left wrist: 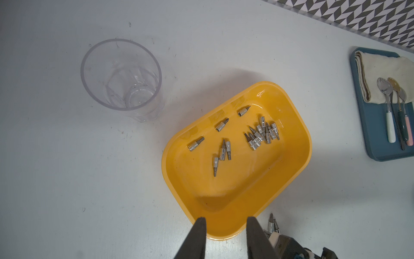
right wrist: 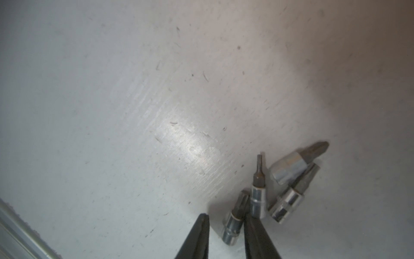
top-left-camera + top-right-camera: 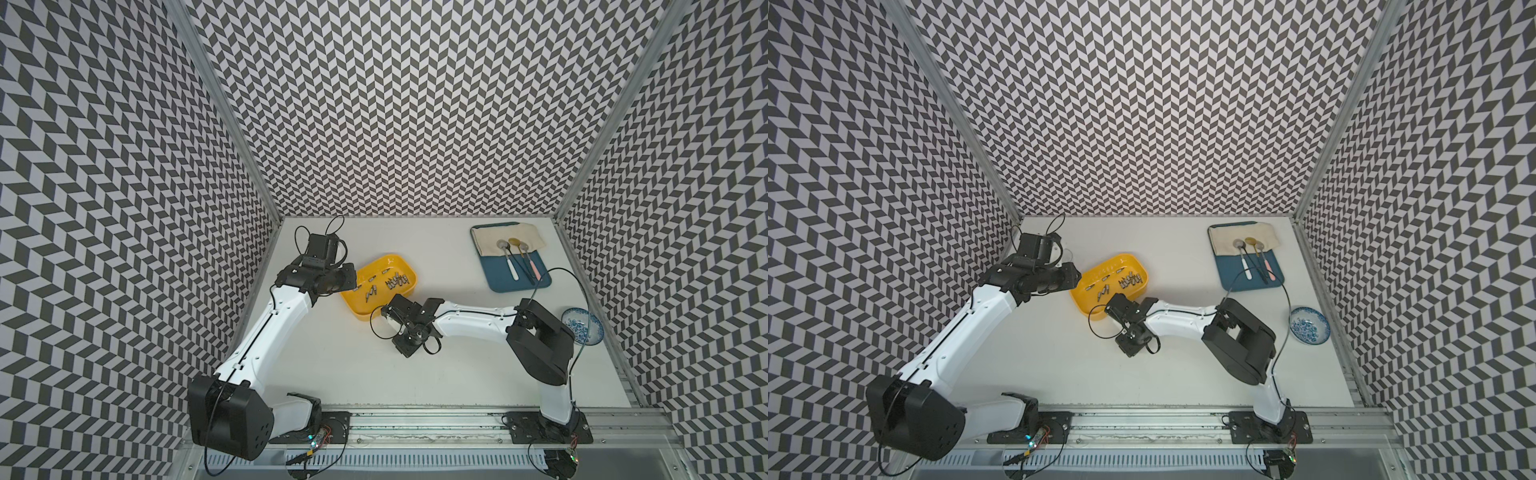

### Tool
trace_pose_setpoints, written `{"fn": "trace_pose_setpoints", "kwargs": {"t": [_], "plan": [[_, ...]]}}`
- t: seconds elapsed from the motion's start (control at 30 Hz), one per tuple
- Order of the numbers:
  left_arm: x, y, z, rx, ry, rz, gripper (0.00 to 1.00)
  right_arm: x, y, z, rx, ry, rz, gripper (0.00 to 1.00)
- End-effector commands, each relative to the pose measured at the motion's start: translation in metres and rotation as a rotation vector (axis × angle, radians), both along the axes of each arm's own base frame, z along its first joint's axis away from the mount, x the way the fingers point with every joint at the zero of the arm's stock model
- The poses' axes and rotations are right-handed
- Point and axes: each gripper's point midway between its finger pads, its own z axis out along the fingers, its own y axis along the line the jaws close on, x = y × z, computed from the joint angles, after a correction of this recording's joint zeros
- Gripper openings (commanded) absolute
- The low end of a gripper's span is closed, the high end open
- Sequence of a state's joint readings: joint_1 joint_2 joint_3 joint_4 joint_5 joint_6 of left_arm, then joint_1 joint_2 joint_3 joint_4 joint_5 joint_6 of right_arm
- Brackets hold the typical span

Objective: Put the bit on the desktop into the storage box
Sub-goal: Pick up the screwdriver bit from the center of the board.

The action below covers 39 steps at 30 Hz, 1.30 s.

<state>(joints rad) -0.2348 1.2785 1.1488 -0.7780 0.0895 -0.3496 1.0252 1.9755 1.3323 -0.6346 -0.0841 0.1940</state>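
Observation:
The yellow storage box (image 3: 358,305) (image 1: 235,183) sits on the white desktop (image 3: 332,365) and holds several silver bits (image 1: 262,134). Several more bits (image 2: 289,201) lie on the desktop just beside the box's near corner (image 1: 272,222). My right gripper (image 2: 226,224) (image 3: 388,322) is low over them with its jaws open. One bit (image 2: 234,222) lies between its fingers, against one finger and apart from the other. My left gripper (image 1: 226,224) (image 3: 354,286) hangs open and empty over the box's near corner.
A clear glass cup (image 1: 121,76) stands beside the box on the left arm's side. At the back right is a blue tray (image 3: 519,278) with a cloth and spoons. A patterned bowl (image 3: 582,328) sits at the right edge. An aluminium rail (image 3: 415,419) runs along the front.

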Motion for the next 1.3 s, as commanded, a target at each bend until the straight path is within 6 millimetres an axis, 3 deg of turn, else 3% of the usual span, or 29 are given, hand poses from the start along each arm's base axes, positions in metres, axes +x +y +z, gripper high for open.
{"fn": "trace_pose_setpoints", "kwargs": {"t": [0.0, 0.2, 0.47, 0.63, 0.8, 1.03, 1.27], "plan": [[-0.006, 0.003, 0.001, 0.001, -0.001, -0.005, 0.34, 0.000, -0.003, -0.013, -0.041, 0.003, -0.010, 0.29], [-0.012, 0.002, -0.003, -0.017, 0.004, -0.006, 0.35, 0.002, -0.013, -0.019, -0.118, -0.029, -0.012, 0.24], [-0.028, -0.005, -0.017, -0.070, 0.024, -0.013, 0.34, -0.004, -0.010, -0.019, -0.114, -0.016, -0.003, 0.11], [-0.039, -0.020, -0.027, -0.093, 0.035, -0.026, 0.34, -0.005, -0.002, -0.002, -0.059, -0.011, -0.004, 0.00], [-0.051, -0.029, -0.033, -0.122, 0.031, -0.028, 0.34, -0.003, 0.007, 0.026, 0.013, -0.020, -0.009, 0.00], [-0.066, -0.033, -0.045, -0.125, 0.048, -0.019, 0.34, 0.025, -0.004, 0.064, 0.008, -0.101, -0.071, 0.00], [-0.079, -0.037, -0.047, -0.146, 0.057, -0.019, 0.34, 0.078, -0.010, 0.103, 0.064, -0.172, -0.129, 0.00]]}}
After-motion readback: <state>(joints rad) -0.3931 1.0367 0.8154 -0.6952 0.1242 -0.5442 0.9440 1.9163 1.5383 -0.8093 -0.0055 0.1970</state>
